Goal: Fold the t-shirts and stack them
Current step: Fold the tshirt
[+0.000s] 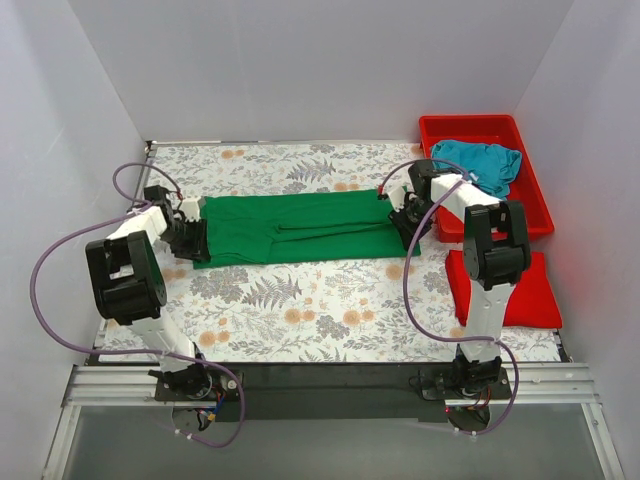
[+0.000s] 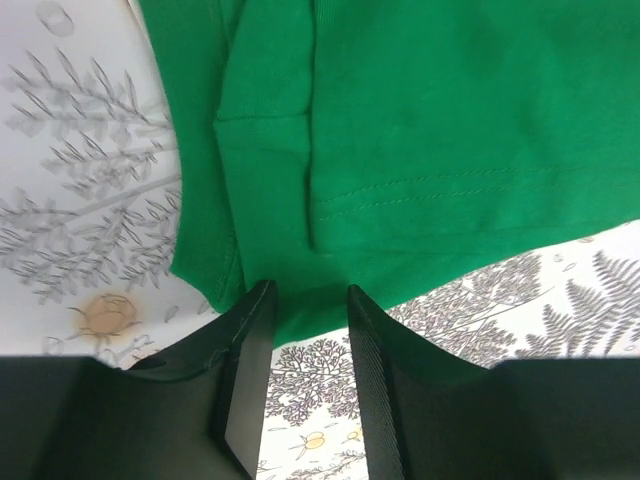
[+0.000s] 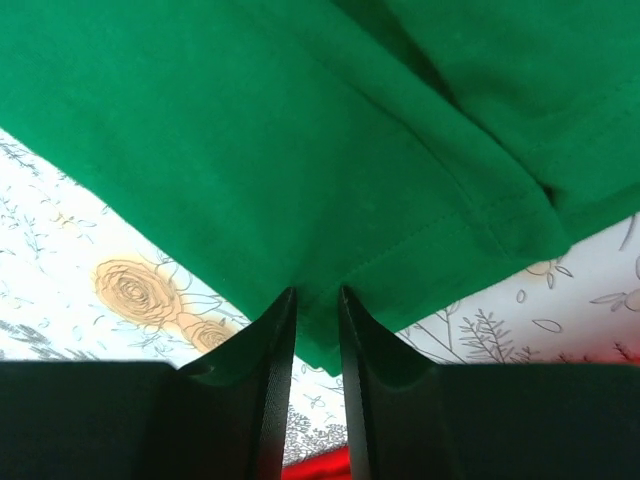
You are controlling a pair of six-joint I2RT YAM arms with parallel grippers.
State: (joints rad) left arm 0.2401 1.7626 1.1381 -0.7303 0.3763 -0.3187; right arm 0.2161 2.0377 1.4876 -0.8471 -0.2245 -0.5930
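The bright green t-shirt (image 1: 300,228) lies flat on the table, folded into a long strip running left to right. My left gripper (image 1: 190,238) is at its left end. In the left wrist view its jaws (image 2: 305,300) stand apart over the shirt's lower edge (image 2: 420,130), holding nothing. My right gripper (image 1: 405,218) is at the right end. Its jaws (image 3: 317,300) stand a narrow gap apart, straddling a flat corner of the green shirt (image 3: 300,150). The teal blue t-shirt (image 1: 480,163) lies crumpled in the red tub (image 1: 530,190).
The table has a floral cloth (image 1: 300,310). The red tub stands at the back right. A flat red piece (image 1: 525,290) lies in front of it, beside the right arm. White walls close in the back and both sides.
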